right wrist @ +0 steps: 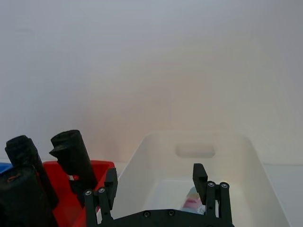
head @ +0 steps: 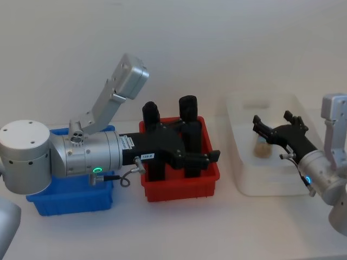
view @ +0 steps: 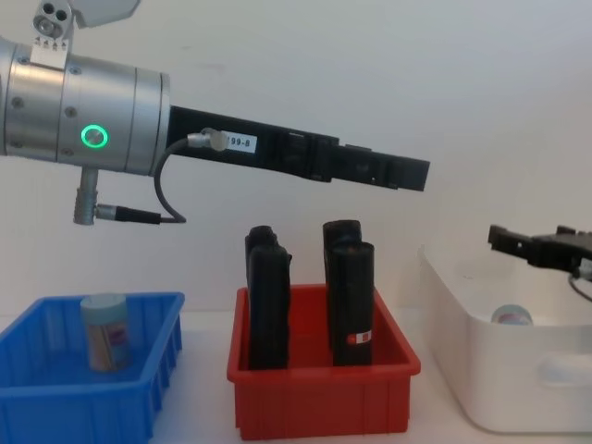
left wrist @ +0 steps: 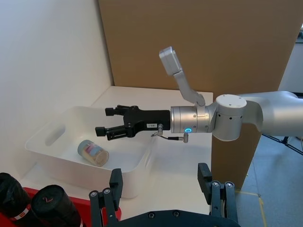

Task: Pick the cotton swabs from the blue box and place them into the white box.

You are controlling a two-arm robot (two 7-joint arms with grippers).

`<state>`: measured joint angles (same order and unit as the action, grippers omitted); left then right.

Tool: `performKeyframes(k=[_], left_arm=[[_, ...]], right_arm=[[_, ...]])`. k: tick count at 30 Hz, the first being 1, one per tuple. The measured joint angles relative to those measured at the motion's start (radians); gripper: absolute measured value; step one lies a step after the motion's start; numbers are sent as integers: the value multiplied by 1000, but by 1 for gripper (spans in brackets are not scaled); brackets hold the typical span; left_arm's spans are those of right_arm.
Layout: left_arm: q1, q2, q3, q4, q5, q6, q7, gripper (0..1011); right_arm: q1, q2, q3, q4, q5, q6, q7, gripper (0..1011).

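One jar of cotton swabs (view: pixel 104 331) stands upright in the blue box (view: pixel 55 398), at the table's left end. Another jar (left wrist: pixel 93 152) lies on its side in the white box (left wrist: pixel 47 137) on the right. My right gripper (left wrist: pixel 105 121) hovers open and empty just above that jar, inside the box's outline (head: pixel 271 120). My left gripper (head: pixel 203 154) is stretched out level over the red bin, away from the blue box (head: pixel 70 203). Its fingers (left wrist: pixel 113 182) are spread wide with nothing between them.
A red bin (head: pixel 179 189) sits between the two boxes and holds several tall black upright objects (view: pixel 268 296). The left arm passes just above their tops. A brown board (left wrist: pixel 199 42) stands behind the table's right end. Bare table lies in front of the boxes.
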<state>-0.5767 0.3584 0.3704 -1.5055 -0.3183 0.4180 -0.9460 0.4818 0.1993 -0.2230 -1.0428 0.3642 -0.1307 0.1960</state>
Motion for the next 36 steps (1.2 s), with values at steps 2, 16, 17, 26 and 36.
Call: performKeyframes(k=[2,16,17,26,36], left_arm=[[0,0,0,0,0,0,0,1004],[0,0,0,0,0,0,0,1004],[0,0,0,0,0,0,0,1004],[5,0,1,-1,1,-6,16,1004],[41,3,10,-14,13,-48,113,1004]], right_arm=[[-10,3,3,-20,3,-20,-7,1002],[-93,31,23,-181,25,-114,-56,1002],[-100,34,24,-195,27,-119,-60,1002],[-114,38,26,-216,28,-120,-65,1002],[-182,56,21,-308,8,-68,-77,1002]])
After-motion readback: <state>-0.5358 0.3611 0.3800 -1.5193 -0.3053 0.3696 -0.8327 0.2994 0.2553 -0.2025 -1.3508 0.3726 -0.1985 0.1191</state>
